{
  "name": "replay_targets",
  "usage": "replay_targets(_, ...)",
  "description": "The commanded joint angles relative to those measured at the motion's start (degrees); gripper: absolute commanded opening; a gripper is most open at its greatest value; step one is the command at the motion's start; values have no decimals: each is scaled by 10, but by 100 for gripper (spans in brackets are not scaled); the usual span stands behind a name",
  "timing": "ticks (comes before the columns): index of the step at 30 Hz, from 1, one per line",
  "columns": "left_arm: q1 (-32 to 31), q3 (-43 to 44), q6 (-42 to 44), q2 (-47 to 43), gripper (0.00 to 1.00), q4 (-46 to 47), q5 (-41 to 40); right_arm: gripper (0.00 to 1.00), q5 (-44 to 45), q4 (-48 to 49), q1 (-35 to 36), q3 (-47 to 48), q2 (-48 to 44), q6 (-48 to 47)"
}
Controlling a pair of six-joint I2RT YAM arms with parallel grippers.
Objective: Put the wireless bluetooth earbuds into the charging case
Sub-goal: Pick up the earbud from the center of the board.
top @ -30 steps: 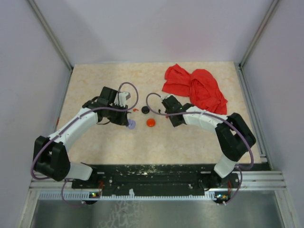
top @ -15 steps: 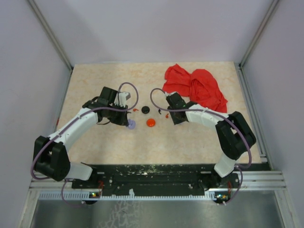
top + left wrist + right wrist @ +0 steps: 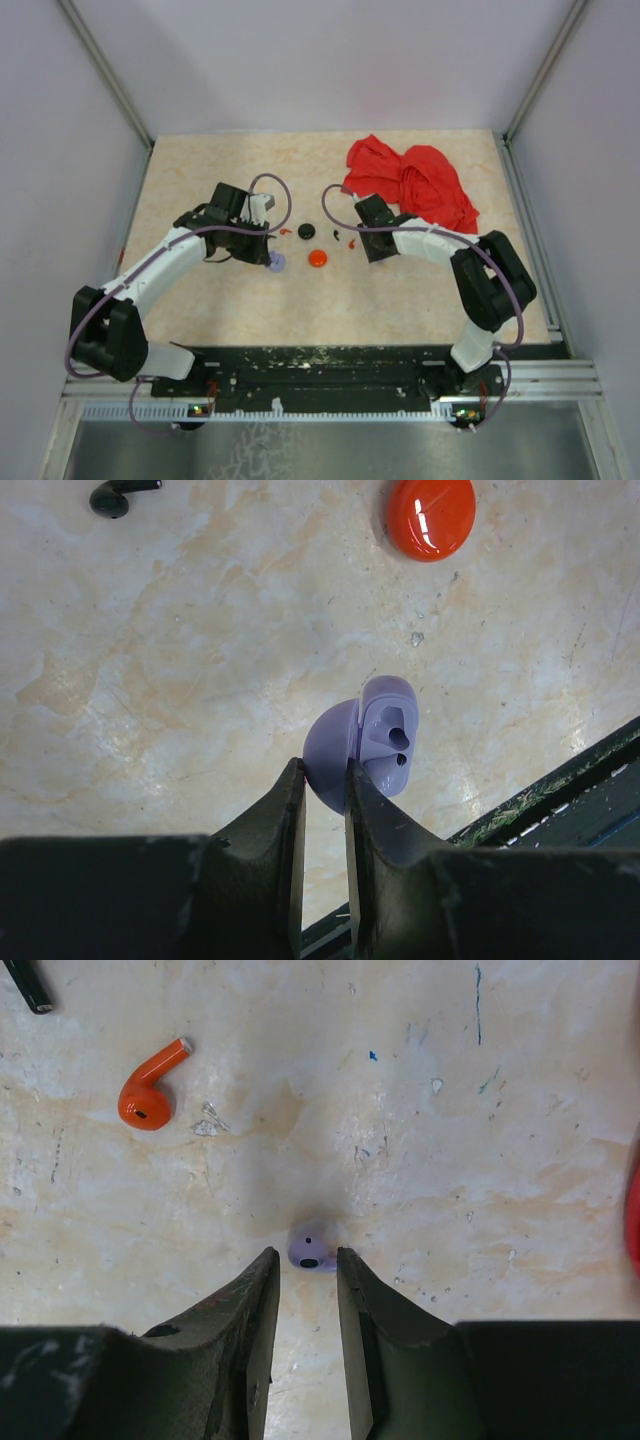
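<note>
Charging case (image 3: 385, 730), lavender, open, clenched at its edge in left pincer (image 3: 322, 770), middle of tabletop (image 3: 200, 175). To the right: right pincer (image 3: 306, 1257) released, empty. Lavender earbud (image 3: 310, 1247) lies straight ahead at its fingertips; right arm nearer.

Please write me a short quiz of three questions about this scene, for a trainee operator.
1. Choose one: the left gripper holds A) the red disc, B) the lavender case, C) the black earbud.
2. True or false: the lavender earbud sits inside the case.
3. Fill in: the jaws of the right gripper are ____ (open or shut).
Key: 1 B; 2 false; 3 open.
</note>
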Motion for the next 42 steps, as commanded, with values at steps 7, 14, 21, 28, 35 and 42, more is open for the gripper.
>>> replay_targets(7, 2, -3, 5, -11, 0, 8, 10, 29, -4, 27, -7, -14, 11, 11)
replay_targets(14, 2, -3, 5, -9, 0, 8, 11, 25, -5, 29, -8, -19, 16, 12)
replay_targets(21, 3, -2, 5, -8, 0, 7, 16, 18, -6, 31, -8, -24, 0, 17)
replay_targets(28, -9, 3, -3, -9, 0, 8, 25, 15, -56, 69, -8, -34, -56, 27)
replay_targets(35, -37, 24, -21, -4, 0, 8, 19, 15, -142, 128, 0, -41, -120, 49)
replay_targets(42, -75, 44, -46, 2, 0, 9, 3, 15, -208, 202, 17, -57, -175, 78)
